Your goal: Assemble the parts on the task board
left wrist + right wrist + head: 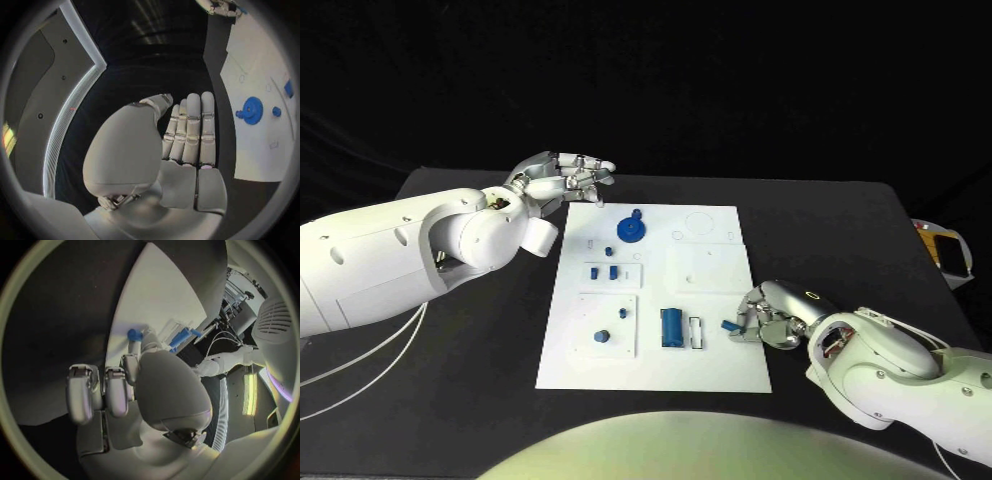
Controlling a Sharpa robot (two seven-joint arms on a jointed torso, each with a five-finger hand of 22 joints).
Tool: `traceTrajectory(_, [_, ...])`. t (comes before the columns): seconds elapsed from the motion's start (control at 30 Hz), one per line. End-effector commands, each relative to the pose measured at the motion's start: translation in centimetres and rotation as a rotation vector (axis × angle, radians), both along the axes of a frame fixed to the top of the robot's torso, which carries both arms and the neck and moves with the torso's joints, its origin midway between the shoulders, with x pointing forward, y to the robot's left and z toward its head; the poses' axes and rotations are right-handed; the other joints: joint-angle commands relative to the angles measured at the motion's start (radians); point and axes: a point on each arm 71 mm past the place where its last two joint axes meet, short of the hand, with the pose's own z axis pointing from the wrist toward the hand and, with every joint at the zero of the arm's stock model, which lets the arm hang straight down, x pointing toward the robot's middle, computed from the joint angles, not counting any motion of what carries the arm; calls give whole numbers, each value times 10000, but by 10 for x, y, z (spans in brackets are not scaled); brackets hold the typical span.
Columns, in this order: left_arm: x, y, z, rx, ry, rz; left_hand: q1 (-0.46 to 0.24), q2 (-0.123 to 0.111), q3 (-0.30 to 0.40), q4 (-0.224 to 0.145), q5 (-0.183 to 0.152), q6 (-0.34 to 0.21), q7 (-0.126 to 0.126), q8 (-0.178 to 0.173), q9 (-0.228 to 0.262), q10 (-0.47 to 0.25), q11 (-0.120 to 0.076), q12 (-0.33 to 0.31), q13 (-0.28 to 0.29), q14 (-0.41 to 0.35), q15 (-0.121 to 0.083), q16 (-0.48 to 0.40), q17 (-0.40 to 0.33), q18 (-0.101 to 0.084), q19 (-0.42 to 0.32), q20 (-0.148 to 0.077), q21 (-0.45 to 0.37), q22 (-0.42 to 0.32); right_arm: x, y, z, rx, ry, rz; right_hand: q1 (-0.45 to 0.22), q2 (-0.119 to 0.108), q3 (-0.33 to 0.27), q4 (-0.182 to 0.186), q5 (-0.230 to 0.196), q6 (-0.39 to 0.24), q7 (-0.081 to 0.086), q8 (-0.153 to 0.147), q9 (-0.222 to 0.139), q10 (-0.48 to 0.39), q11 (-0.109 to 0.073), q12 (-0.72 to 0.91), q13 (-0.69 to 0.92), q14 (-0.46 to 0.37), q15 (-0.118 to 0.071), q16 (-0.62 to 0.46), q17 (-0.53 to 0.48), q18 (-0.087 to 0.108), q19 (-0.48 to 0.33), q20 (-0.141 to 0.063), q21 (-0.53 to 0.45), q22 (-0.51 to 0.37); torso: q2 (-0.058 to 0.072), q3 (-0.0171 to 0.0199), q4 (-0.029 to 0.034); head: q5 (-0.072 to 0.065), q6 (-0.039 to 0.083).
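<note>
Right hand [773, 318] pinches one small blue part [730, 326] at the white task board's [711, 370] right edge, seemingly off its surface. Left hand [563, 178] hovers empty, fingers straight, beyond the board's far-left corner; one blue gear [630, 228] and roughly seven smaller blue parts sit on the board.

No legible text, label, brand, number or sign anywhere.

The head camera sits high above the near edge of the black table [473, 330], looking down so the whole task board [711, 345] lies mid-picture, fairly far off. The left wrist camera rides close behind the left hand [178, 150], facing along it past the board's far end, catching the blue gear [252, 110] that the head view shares. The right wrist camera sits close behind the right hand [140, 390], facing across the board's near end.
</note>
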Motion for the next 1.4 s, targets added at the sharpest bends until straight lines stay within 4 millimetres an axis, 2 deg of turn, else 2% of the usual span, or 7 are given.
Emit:
traceTrajectory(0.03, [-1,-2,1,-116,-5,-110,-80,-16,49,-14,41,-88,13,41,12,-83,-16,52,8,-86,-7,42,-13,134,22,11,-46,-12,-8,-2,-12,-732,647,67,1390,1189,239,74,315,86,13,-59,-848,228,-208,27,-2239,719,-78,-1,998,-33,731,-48,75,2377,1,-2,-6,3,2])
traceTrajectory(0.2, [-1,-2,1,-112,0,-107,-76,-17,52,-18,43,-90,12,42,12,-87,-16,54,7,-87,-8,42,-13,134,23,10,-47,-12,-11,-1,-9,-519,625,-22,1387,751,1225,349,1021,59,27,-67,-785,277,-201,5,-2216,728,-77,8,1042,-44,750,-55,125,2391,-8,-7,8,-4,2])
traceTrajectory(0.33, [-1,-2,1,-108,9,-109,-76,-17,52,-18,43,-90,12,42,12,-87,-16,54,7,-87,-8,42,-13,134,23,10,-47,-12,-10,1,-1,-249,458,-110,220,-601,4313,361,1775,-29,140,175,-404,377,-148,-3,-2140,738,-23,10,1090,-55,776,-58,195,2410,-6,-9,4,-16,2])
traceTrajectory(0.47, [-1,-3,1,-108,13,-114,-69,-17,57,-26,44,-91,12,43,12,-90,-17,57,6,-88,-9,43,-14,135,24,9,-48,-12,-8,5,10,115,269,-224,-536,-1108,5832,-130,1939,-114,94,357,-146,448,-160,56,-2063,747,-38,20,1132,-70,796,-17,251,2426,-1,-10,6,-17,2])
traceTrajectory(0.77, [-1,-3,1,-111,10,-119,-69,-17,57,-26,44,-91,12,43,12,-90,-17,57,6,-88,-9,43,-14,135,24,9,-48,-12,-7,19,21,1202,525,-470,-1839,-1280,7054,-860,2064,-177,88,539,131,513,-157,104,-1980,757,-39,28,1170,-84,819,-16,318,2444,5,-10,4,-43,2])
traceTrajectory(1.3, [-1,-6,1,-136,24,-195,-69,-17,57,-26,44,-91,12,43,12,-90,-17,57,6,-88,-9,43,-14,135,24,9,-48,-12,-5,43,9,1907,1941,-489,-2969,-1326,7009,-837,2280,-121,73,544,180,539,-159,171,-1895,758,-35,26,1174,-75,803,-12,277,2432,11,0,2,-5,2])
traceTrajectory(1.4, [-1,-5,1,-136,28,-198,-69,-17,57,-26,44,-91,12,43,12,-90,-17,57,6,-88,-9,43,-14,135,24,9,-48,-12,-6,46,6,1922,2092,-417,-3271,-1317,6818,-757,1987,-68,65,531,171,564,-163,236,-1841,766,-37,39,1210,-80,814,-14,305,2440,8,5,-7,-6,2])
